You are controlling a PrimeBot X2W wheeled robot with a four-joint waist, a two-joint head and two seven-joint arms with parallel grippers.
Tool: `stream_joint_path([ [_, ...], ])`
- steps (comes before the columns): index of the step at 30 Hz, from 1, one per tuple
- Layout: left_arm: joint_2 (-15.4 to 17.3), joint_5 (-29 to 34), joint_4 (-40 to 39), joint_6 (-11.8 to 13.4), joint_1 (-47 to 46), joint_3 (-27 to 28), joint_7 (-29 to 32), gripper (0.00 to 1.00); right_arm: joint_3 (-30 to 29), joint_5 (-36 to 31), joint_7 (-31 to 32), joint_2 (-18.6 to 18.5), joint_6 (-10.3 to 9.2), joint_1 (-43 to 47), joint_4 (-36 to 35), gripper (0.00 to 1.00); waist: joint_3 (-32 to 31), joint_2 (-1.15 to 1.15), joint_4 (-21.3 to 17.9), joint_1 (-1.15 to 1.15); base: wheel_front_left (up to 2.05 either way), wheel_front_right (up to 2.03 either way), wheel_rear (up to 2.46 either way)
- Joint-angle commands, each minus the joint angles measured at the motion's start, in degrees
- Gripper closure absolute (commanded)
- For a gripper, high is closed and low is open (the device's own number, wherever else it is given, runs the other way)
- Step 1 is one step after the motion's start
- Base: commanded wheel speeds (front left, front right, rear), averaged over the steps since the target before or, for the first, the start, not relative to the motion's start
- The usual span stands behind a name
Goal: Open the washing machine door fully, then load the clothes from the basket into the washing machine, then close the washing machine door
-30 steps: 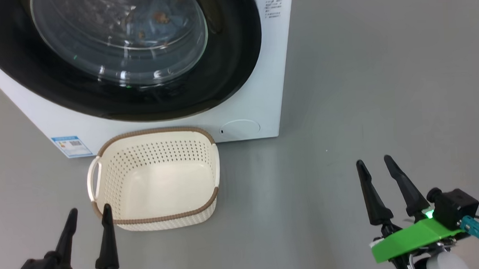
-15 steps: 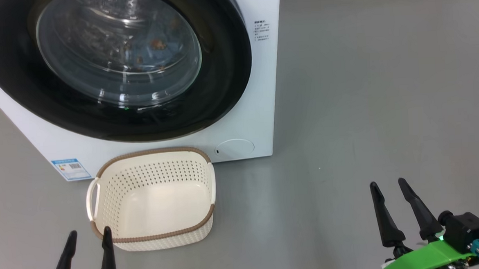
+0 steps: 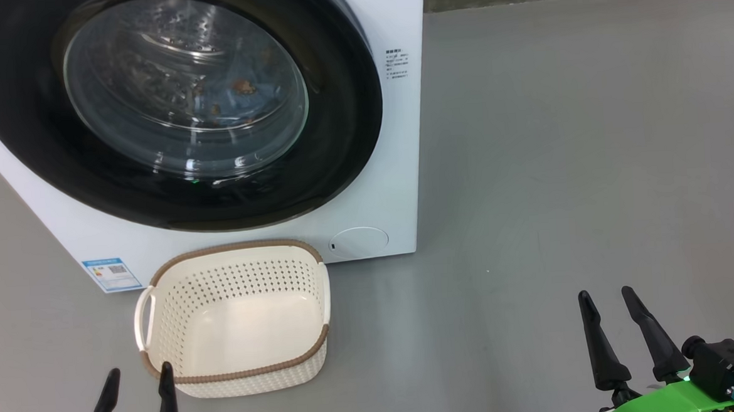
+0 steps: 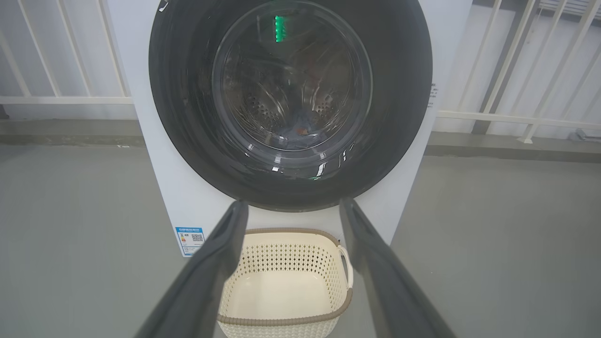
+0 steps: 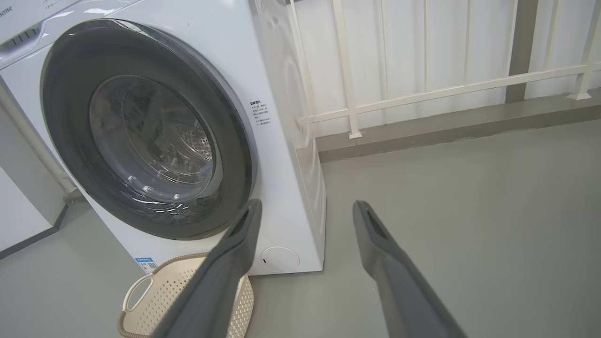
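Stretching grey in the head view, the floor (image 3: 559, 158) carries the washing machine (image 3: 397, 185), door (image 3: 344, 138) shut, clothes (image 3: 241, 86) behind its glass, basket (image 3: 233, 282) just in front; left tool (image 3: 139, 368) and right tool (image 3: 605, 291) hover low, fingers spread. Wrist views add white railing (image 5: 422, 96) behind.

A grey floor (image 3: 559, 158) meets a raised kerb (image 5: 446, 126) below white railing (image 5: 345, 70).
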Motion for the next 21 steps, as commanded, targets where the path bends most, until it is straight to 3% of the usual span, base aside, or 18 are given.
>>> stream_joint_path([
  [1, 0.2, 0.7, -1.8, -0.1, -0.9, 2.0, -0.4, 0.0, 1.3, 0.0, -0.1, -0.2, -0.33, -0.4, -1.7, 0.0, 0.0, 0.0, 0.2, 0.0, 0.0, 0.0, 0.0],
  [21, -0.2, 0.8, -2.0, -0.1, -0.6, 2.2, -0.4, 0.0, 1.0, 0.8, -0.1, -0.2, -0.33, -0.4, -1.4, 0.0, -0.2, 0.0, 0.3, 0.0, 0.0, 0.0, 0.0],
])
